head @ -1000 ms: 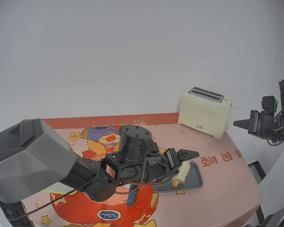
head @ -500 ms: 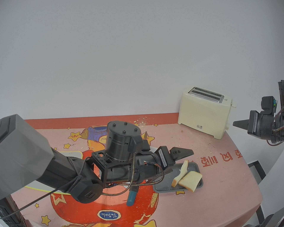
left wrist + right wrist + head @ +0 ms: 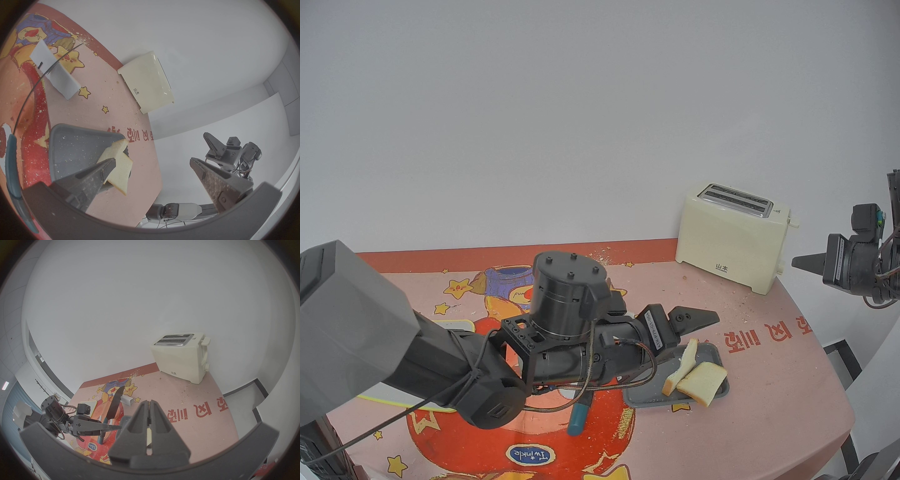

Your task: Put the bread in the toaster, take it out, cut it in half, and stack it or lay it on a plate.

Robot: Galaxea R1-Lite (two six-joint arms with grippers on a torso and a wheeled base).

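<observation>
our left claw (image 3: 152, 164) is released, its two fingers (image 3: 93, 179) spread wide with nothing between them. it hangs low over the grey plate (image 3: 651, 395), and one fingertip sits right by the bread (image 3: 117, 165); we cannot tell whether they touch. the bread is in two pieces just under and ahead of this claw's tips. the leaning half (image 3: 684, 364) stands tilted on the plate. the flat half (image 3: 706, 382) lies against it on the side away from the claw, its outer corner overhanging the plate's rim.

back from the claw, under its wrist, the knife's teal handle (image 3: 578, 417) pokes out on the surface (image 3: 775, 400). a small white block (image 3: 56, 75) lies on the surface beside the claw, apart from the plate. farther ahead and to the right of the claw, the cream toaster (image 3: 733, 240) stands upright at the surface's far corner, both slots bare.

our right claw (image 3: 149, 405) is clenched on nothing, its fingers pressed together. it is well apart from the left claw, out past the surface's right edge near the toaster's side.
</observation>
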